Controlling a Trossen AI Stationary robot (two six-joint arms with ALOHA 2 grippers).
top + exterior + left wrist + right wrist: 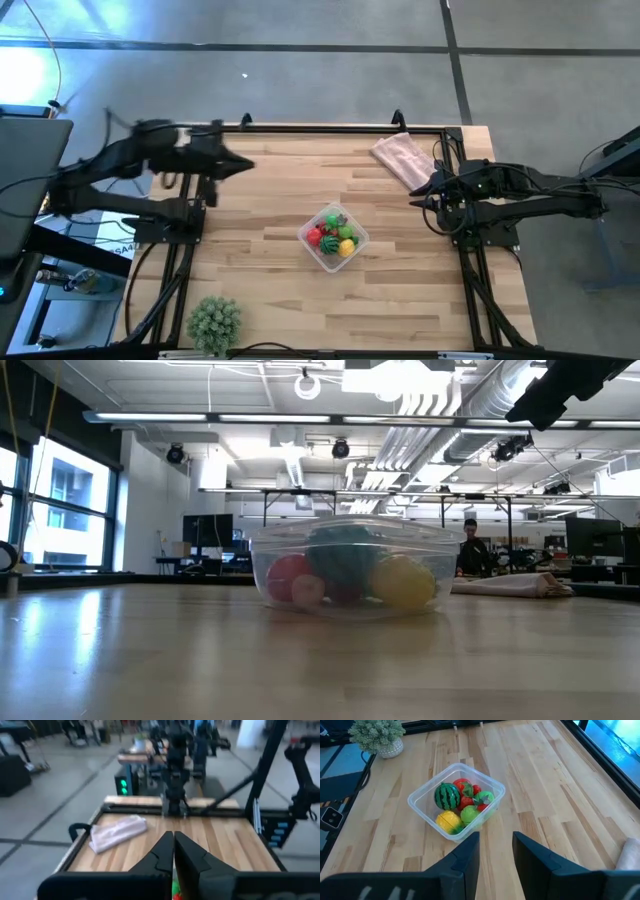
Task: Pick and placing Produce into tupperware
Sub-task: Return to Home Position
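Left end effector (pixel 173 851) closed, right end effector (pixel 496 851) open, both empty, well apart from tupperware (pixel 413 800). Produce (pixel 447 796) inside: likely light, rigid, slippery; grip by rim.

One tupperware (pixel 415 800), one cloth (pixel 402 158), one plant (pixel 215 322); produce (pixel 466 802): one watermelon (pixel 447 796), one yellow piece (pixel 448 821), two green pieces (pixel 469 814), several reds (pixel 463 785).

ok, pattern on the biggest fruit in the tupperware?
Watermelon: dark and light green stripes, clearest in right wrist view.
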